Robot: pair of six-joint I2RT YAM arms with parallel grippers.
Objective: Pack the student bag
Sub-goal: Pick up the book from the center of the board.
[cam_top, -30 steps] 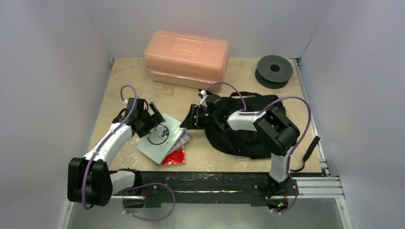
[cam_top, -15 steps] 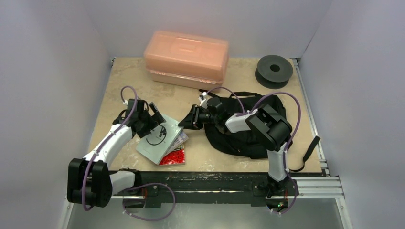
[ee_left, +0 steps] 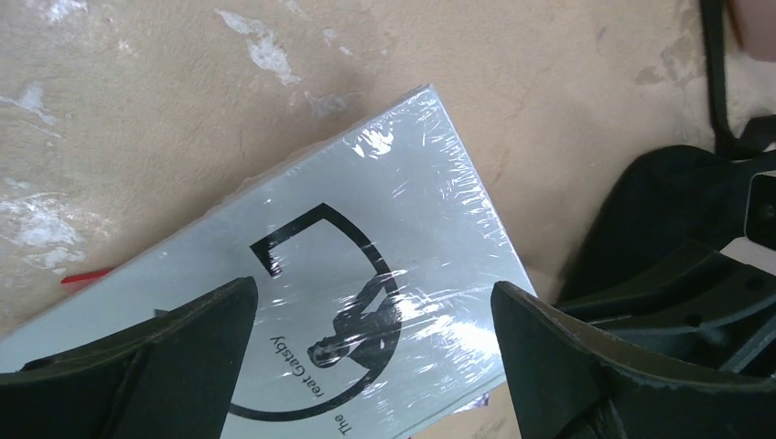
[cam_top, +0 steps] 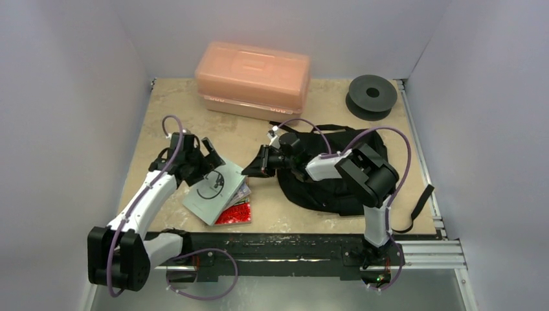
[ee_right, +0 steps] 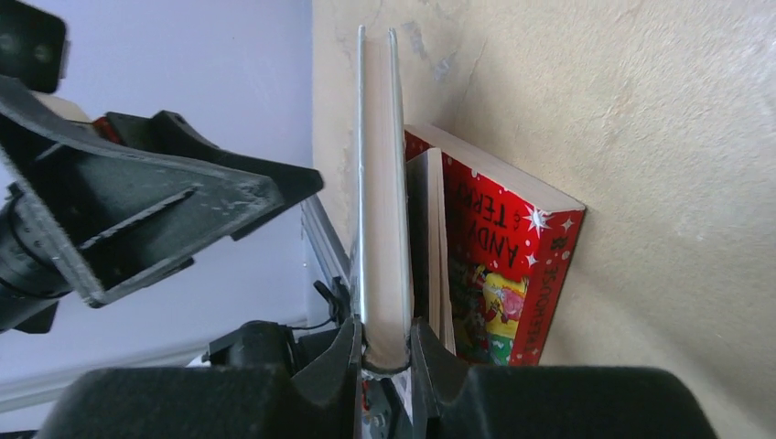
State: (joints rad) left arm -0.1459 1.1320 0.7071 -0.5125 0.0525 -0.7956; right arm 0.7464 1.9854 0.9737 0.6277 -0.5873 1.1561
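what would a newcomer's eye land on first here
Probably the big orange-pink box at the back of the table, the brightest thing in view. Next, the grey wrapped book left of centre, stacked over a red book: the right gripper pinches its edge while the left gripper hangs open over it. The black student bag slumps on the right.

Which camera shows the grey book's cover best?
Left wrist: the grey book is close, cover face-on, lettering partly legible. Top external shows it small; right wrist shows only its page edge, pinched by the right gripper.
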